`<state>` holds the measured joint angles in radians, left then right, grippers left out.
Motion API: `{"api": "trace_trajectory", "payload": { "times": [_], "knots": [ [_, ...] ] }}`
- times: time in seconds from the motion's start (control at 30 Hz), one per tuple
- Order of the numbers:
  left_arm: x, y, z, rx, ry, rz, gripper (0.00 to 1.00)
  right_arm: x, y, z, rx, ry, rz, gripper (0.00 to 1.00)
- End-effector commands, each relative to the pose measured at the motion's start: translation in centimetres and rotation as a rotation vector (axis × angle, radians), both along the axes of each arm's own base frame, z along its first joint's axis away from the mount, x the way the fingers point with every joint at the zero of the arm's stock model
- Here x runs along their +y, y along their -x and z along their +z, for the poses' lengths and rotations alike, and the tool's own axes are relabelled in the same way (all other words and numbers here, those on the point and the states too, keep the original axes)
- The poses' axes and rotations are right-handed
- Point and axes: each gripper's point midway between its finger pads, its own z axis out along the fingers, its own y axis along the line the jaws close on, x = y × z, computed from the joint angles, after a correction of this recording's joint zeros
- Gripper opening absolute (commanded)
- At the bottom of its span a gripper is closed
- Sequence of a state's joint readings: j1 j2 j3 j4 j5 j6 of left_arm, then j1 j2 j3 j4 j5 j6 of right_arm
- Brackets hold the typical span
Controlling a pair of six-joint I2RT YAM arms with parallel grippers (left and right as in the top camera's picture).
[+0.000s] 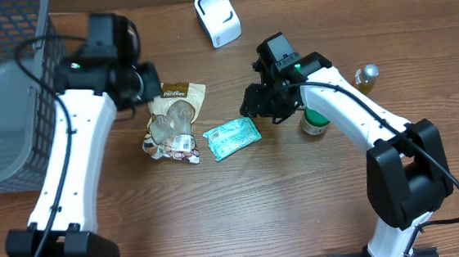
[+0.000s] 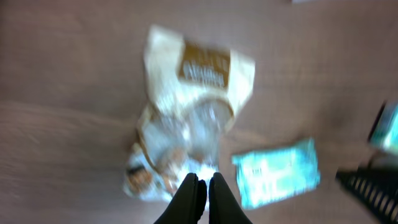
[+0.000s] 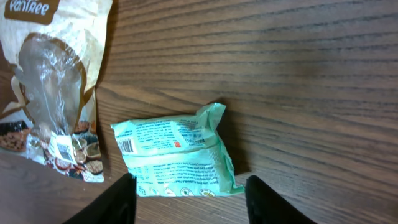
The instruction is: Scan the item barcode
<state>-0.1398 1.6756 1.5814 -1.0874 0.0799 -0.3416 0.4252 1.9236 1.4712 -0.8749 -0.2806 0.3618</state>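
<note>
A white barcode scanner (image 1: 217, 16) stands at the table's back edge. A mint-green packet (image 1: 232, 137) lies flat on the wood, its barcode (image 3: 126, 145) facing up. My right gripper (image 3: 191, 202) is open and hangs by the packet's back right corner, holding nothing. Left of the packet lies a tan and clear snack bag (image 1: 175, 120). My left gripper (image 2: 202, 186) is shut and empty, hovering high by the back left corner of that bag (image 2: 186, 118). The left wrist view is blurred.
A dark wire basket (image 1: 5, 89) stands at the far left. A green-capped jar (image 1: 314, 123) stands in front of the right arm, and a small amber bottle (image 1: 366, 77) behind it. Bare wood lies in front of the two items.
</note>
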Motion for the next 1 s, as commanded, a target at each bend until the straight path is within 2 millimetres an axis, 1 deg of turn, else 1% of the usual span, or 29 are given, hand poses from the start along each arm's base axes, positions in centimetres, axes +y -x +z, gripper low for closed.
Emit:
{"api": "trace_trajectory", "payload": {
  "times": [0.0,0.03,0.07,0.1,0.2,0.37,0.5,0.63,0.8,0.97],
  "knots": [
    [-2.9,2.4,-4.4,0.125,0.065,-0.061,0.04,-0.3,0.0,-0.4,-0.001,0.013,-0.001,0.54],
    [-3.6,3.0,-5.5,0.144,0.079,-0.081,0.04,-0.3,0.0,-0.5,0.002,0.014,-0.001,0.54],
    [-4.1,3.3,-6.0,0.153,0.090,-0.093,0.04,-0.3,0.1,-0.5,0.004,0.015,-0.001,0.55],
    [-5.3,3.9,-7.0,0.167,0.120,-0.123,0.04,-0.4,0.2,-0.7,0.009,0.017,-0.001,0.55],
    [-7.0,4.7,-8.5,0.172,0.147,-0.168,0.04,-0.6,0.7,-1.3,0.024,0.024,-0.002,0.56],
    [-9.0,5.1,-9.8,0.154,0.155,-0.206,0.04,-1.5,1.0,-2.0,0.045,0.033,-0.018,0.56],
    [-10.7,5.0,-10.7,0.148,0.158,-0.231,0.04,-2.3,0.8,-2.1,0.055,0.036,-0.037,0.56],
    [-11.6,4.9,-12.2,0.170,0.156,-0.233,0.04,-2.3,0.8,-2.1,0.053,0.036,-0.031,0.56],
    [-11.6,4.9,-14.4,0.221,0.149,-0.205,0.04,-2.4,1.0,-2.4,0.050,0.041,-0.014,0.56],
    [-11.7,4.6,-15.9,0.234,0.141,-0.203,0.04,-2.4,1.3,-3.4,0.051,0.033,-0.012,0.56]
  ]
}}
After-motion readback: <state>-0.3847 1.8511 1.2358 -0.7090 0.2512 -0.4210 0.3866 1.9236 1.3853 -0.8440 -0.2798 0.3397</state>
